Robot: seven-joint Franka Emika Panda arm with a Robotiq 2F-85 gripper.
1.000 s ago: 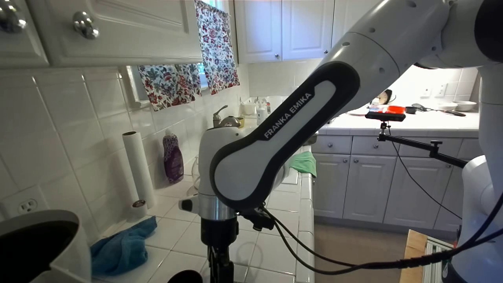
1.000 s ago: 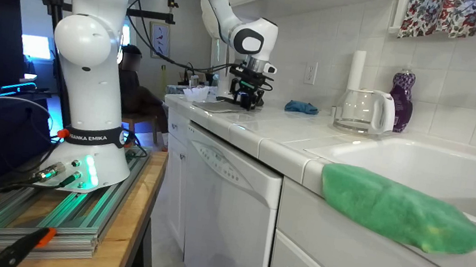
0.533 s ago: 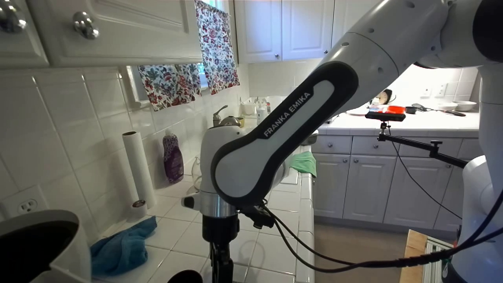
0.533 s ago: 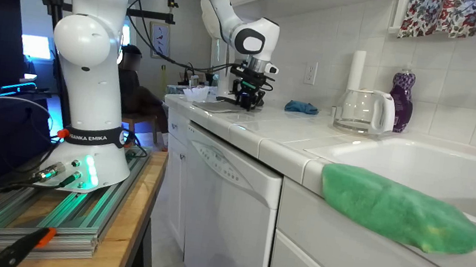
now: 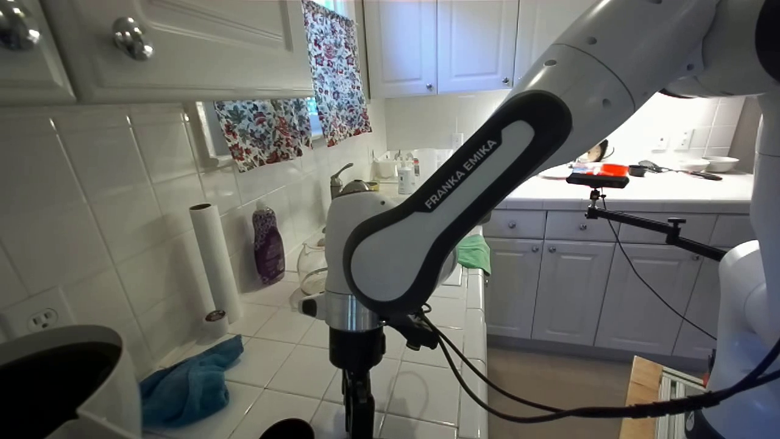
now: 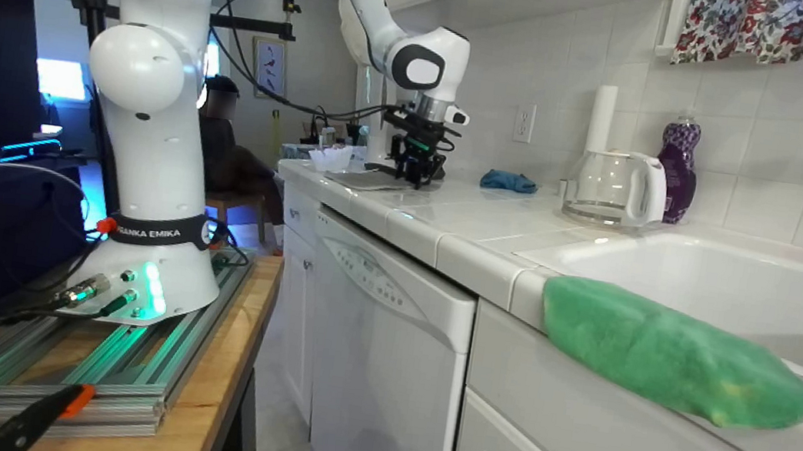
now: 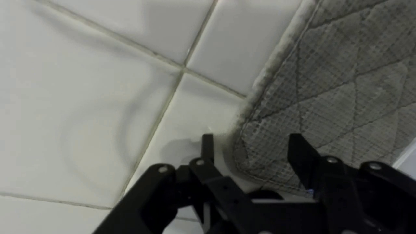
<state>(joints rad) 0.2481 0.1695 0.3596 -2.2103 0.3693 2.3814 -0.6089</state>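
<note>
Arm [image 5: 463,183] has shifted sideways! Claw [image 7: 251,139], fingers apart, straddles a corner of the quilted mat [image 7: 328,97]: one fingertip above it, the other just outside its edge, over the table [image 7: 97,97].

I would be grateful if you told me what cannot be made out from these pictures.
Wrist view: the far end of the gray quilted mat, cut off by the top and right edges.
In an exterior view: whether the end effector, too small and dark, touches the mat.
In an exterior view: the rest of the black round object, cut off by the bottom edge.
Also there: the inside of the white vessel, too dark.
</note>
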